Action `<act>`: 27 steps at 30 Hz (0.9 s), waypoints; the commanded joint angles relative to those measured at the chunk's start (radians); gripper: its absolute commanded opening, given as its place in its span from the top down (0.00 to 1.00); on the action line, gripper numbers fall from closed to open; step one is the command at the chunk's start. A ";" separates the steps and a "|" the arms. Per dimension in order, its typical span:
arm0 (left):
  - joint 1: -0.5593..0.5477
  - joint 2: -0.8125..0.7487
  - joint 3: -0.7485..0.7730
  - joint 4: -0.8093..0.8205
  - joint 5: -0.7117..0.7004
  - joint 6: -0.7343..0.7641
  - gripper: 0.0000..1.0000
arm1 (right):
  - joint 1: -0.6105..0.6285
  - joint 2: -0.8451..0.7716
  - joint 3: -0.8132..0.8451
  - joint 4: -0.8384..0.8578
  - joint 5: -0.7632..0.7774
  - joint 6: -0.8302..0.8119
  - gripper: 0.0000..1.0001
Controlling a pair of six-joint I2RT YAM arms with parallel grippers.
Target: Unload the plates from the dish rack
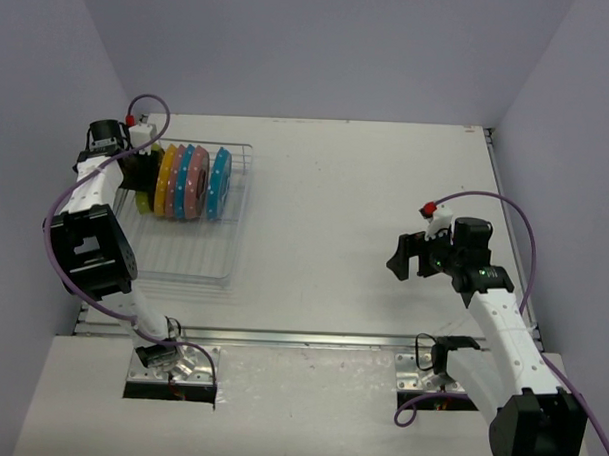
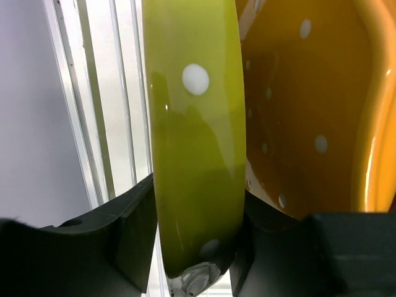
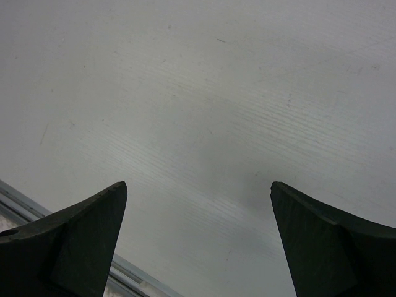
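I have the left claw (image 2: 197, 247) down at the left end of the dish rack (image 1: 198, 269), where 6 plates stand on edge in a row. It is narrowed onto the yellow-green plate (image 2: 192, 154), the outermost one. In the wrist view its fingers (image 2: 124, 229) press against both faces of the rim, so I judge the pinch made. The orange plate (image 2: 303, 105) stands just beside it on the far side, very near the other finger. To do this lift well, I would draw the plate straight up along its own plane, out of the rack wires (image 2: 120, 93), with no twist. Any sideways lean could knock the orange neighbour and tip the row. The glaze looks slick and the hold sits low on the rim, so I would move slowly and watch for slip. The right claw (image 1: 406, 257) hangs wide and empty over bare table (image 1: 366, 190), well apart from the rack, so there is room there to set the plate flat.
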 commanded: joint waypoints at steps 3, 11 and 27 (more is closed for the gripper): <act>-0.017 -0.013 0.000 0.066 0.016 -0.026 0.65 | -0.003 -0.002 0.030 0.027 -0.022 0.004 0.01; -0.018 -0.041 0.027 0.037 0.060 -0.059 0.82 | -0.004 -0.018 0.024 0.026 -0.037 0.008 0.01; -0.018 -0.167 0.164 -0.042 0.039 -0.062 1.00 | -0.003 -0.075 0.013 0.020 -0.054 0.014 0.01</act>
